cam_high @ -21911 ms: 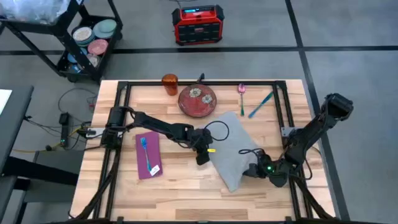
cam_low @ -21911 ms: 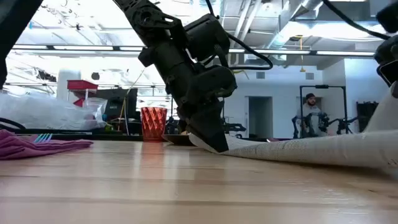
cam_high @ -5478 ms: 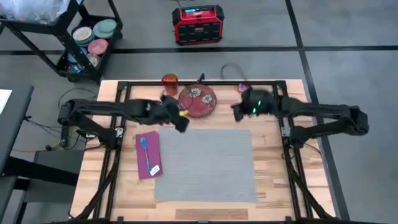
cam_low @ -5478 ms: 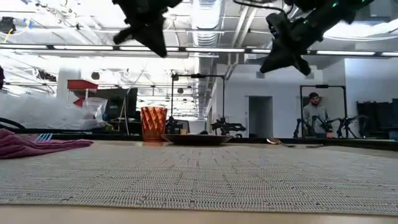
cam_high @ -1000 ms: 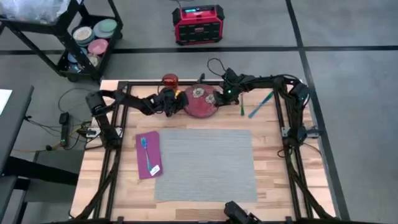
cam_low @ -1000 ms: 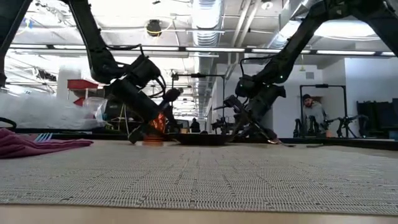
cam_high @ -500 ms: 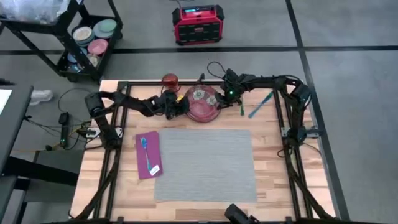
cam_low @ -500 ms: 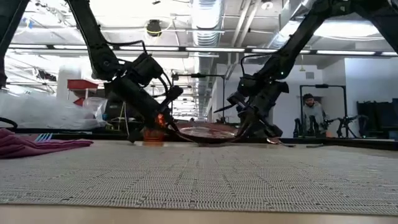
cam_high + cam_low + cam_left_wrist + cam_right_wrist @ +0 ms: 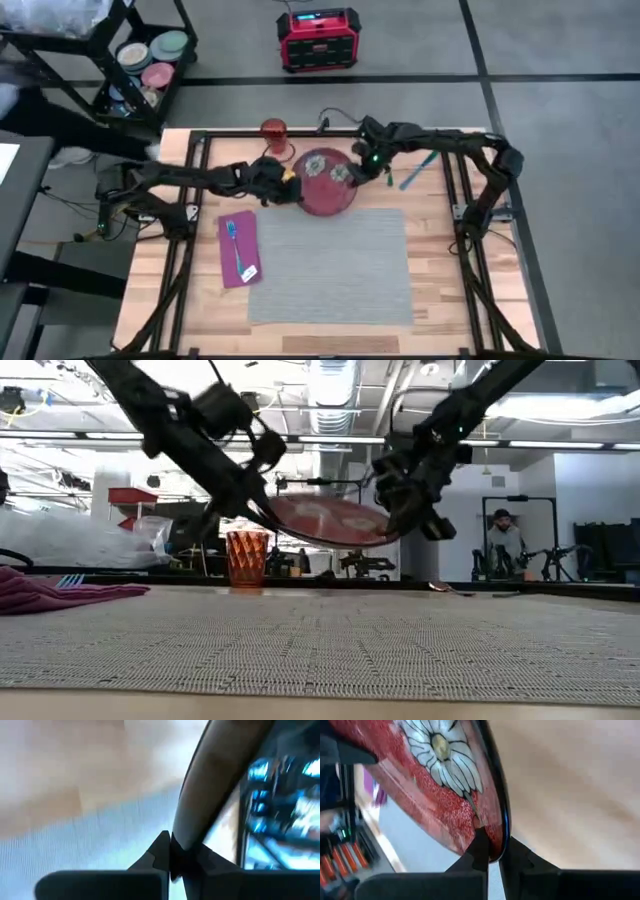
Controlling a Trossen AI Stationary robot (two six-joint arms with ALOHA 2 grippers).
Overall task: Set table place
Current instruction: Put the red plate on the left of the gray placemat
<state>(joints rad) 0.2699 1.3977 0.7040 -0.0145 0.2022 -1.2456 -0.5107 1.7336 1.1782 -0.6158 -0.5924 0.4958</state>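
1. Nearest in the low view, the grey placemat (image 9: 330, 650) fills the foreground on the table (image 9: 330, 335); the high view shows it as a rectangle at the table's centre.
2. At 9 o'clock of the placemat lies the purple napkin (image 9: 238, 250) with the blue utensil (image 9: 233, 240) on it; the low view shows only a crumpled purple edge (image 9: 60, 595) and the utensil's tines.
3. The red plate (image 9: 326, 181) overlaps the placemat's far edge as seen from above. Only the low view (image 9: 330, 520) shows it raised clear of the table and tilted.
4. The left gripper (image 9: 290, 188) clamps the plate's rim at 9 o'clock; the right gripper (image 9: 362, 172) clamps it at 2 o'clock. The right wrist view shows its fingers (image 9: 479, 851) pinching the flowered rim (image 9: 490, 795); the left wrist view is blurred, showing only a dark rim edge (image 9: 200, 805) between its fingers.
5. The orange cup (image 9: 274, 132) stands at 11 o'clock of the plate, near the far edge.
6. The teal utensil (image 9: 418, 170) lies at 3 o'clock of the plate; the right arm partly covers it.
7. Beyond the table, a person (image 9: 503, 545) stands in the room, seen in the low view only.
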